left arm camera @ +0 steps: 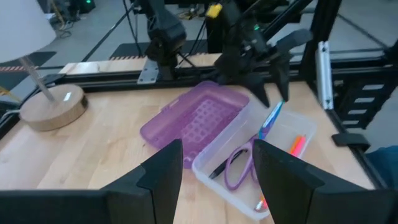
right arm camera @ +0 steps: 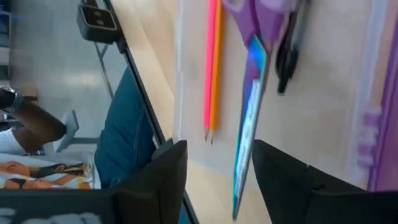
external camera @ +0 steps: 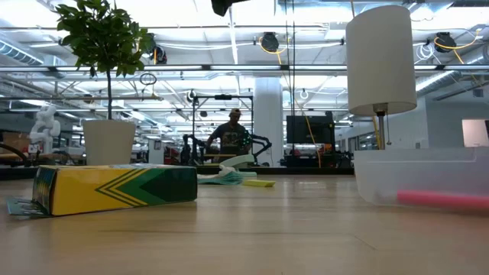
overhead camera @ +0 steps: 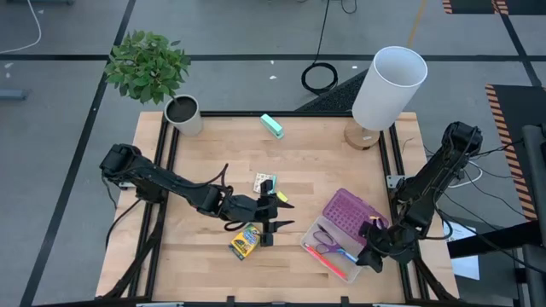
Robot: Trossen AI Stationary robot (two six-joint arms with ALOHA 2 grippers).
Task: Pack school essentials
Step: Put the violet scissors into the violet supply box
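Observation:
A clear pencil case [overhead camera: 328, 254] with its purple lid [overhead camera: 345, 211] swung open lies at the near right. Purple-handled scissors [left arm camera: 236, 168], a pink pencil [right arm camera: 211, 62] and an orange pencil [right arm camera: 217, 68] lie in it. The scissors' shiny multicoloured blades point up out of it, right under my open right gripper [overhead camera: 368, 251]. My left gripper [overhead camera: 277, 228] hangs open over the table's middle, with nothing between its fingers. Beside it the green-yellow crayon box [overhead camera: 245, 243] lies flat. A tiny yellow eraser [overhead camera: 281, 198] and a small pale packet [overhead camera: 265, 183] lie just beyond. My right gripper comes at the case from above with its fingers [left arm camera: 283, 87] spread apart. The scissors' blade tips show between them, close to one finger. Whether that finger touches the blades I cannot tell. The scissors' handles rest in the case.
A teal block [overhead camera: 272, 125] lies at the far middle. A potted plant [overhead camera: 182, 112] stands at the far left corner, and a lamp with a white shade [overhead camera: 388, 85] at the far right. Black rails frame the table. A person in jeans [right arm camera: 127, 143] is by the near right edge.

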